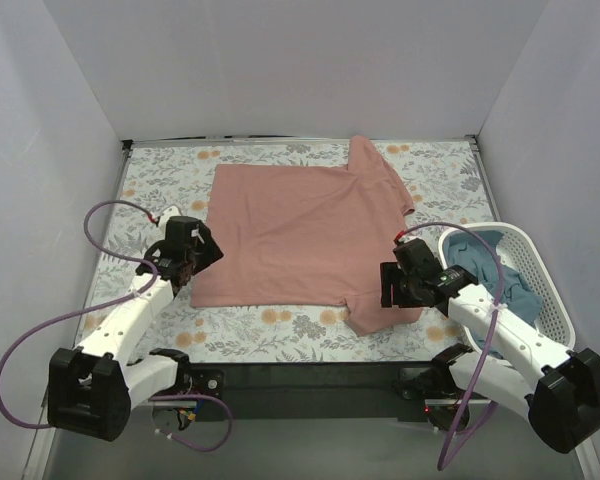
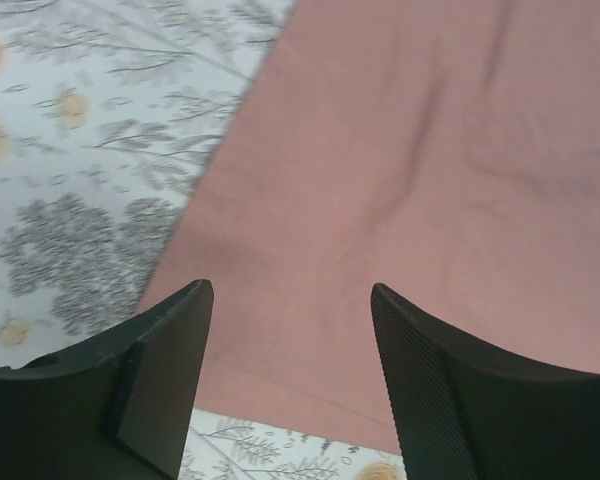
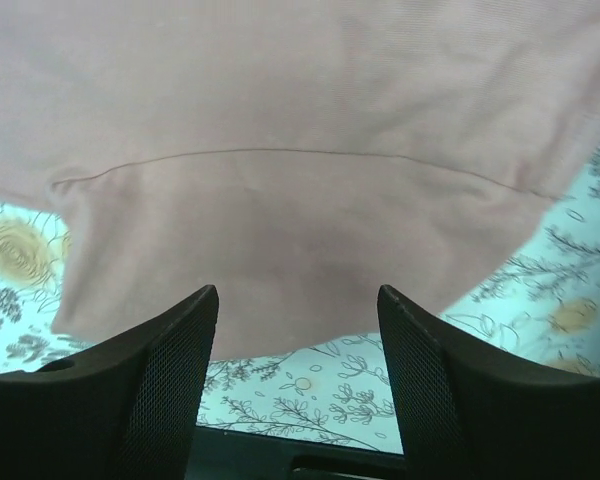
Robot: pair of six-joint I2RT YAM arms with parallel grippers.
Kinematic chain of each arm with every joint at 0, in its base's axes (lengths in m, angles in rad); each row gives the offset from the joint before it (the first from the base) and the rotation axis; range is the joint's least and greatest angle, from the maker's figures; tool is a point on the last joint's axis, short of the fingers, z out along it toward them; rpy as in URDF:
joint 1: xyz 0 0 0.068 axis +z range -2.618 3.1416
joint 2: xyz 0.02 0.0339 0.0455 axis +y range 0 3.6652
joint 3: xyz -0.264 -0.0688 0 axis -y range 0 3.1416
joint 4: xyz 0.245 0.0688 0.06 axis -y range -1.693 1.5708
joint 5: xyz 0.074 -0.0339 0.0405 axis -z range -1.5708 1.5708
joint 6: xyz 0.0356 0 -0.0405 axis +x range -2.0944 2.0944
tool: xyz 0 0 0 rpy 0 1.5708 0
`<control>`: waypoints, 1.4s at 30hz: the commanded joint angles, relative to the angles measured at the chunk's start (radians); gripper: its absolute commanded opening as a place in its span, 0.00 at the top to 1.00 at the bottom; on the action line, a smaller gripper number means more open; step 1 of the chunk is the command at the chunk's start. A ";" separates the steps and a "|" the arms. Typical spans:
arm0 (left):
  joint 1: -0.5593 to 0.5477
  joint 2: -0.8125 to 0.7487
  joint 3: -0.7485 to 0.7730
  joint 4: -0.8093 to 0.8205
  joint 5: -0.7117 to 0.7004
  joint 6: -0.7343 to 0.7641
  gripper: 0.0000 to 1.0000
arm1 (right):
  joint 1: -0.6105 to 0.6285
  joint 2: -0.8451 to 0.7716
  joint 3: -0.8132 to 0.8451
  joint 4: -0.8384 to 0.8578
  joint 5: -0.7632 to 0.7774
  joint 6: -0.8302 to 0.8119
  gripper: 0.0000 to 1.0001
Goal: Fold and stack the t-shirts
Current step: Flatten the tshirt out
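1. Two t-shirts are in view. The dusty-pink t-shirt [image 1: 300, 235] lies spread flat on the floral cloth [image 1: 160, 185], with one sleeve pointing toward the far edge and the other toward the near edge, both at its right end.
2. The teal-blue t-shirt [image 1: 483, 255] sits crumpled inside the white basket [image 1: 545, 285] at the right, just beside the pink shirt's near sleeve.
3. The left gripper [image 2: 292, 295] hangs over the pink shirt's near left corner. Its jaws stand moderately apart and hold nothing, and smooth pink fabric shows between them.
4. The right gripper [image 3: 298, 295] hangs over the near sleeve, where a seam runs across the fabric. Its jaws are spread wide and empty.
5. Whether the right gripper's fingertips touch the fabric cannot be told.
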 commanded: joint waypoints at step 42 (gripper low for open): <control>0.110 0.919 0.801 0.049 -0.032 0.197 0.26 | -0.147 -0.006 -0.075 0.252 -0.158 0.141 0.32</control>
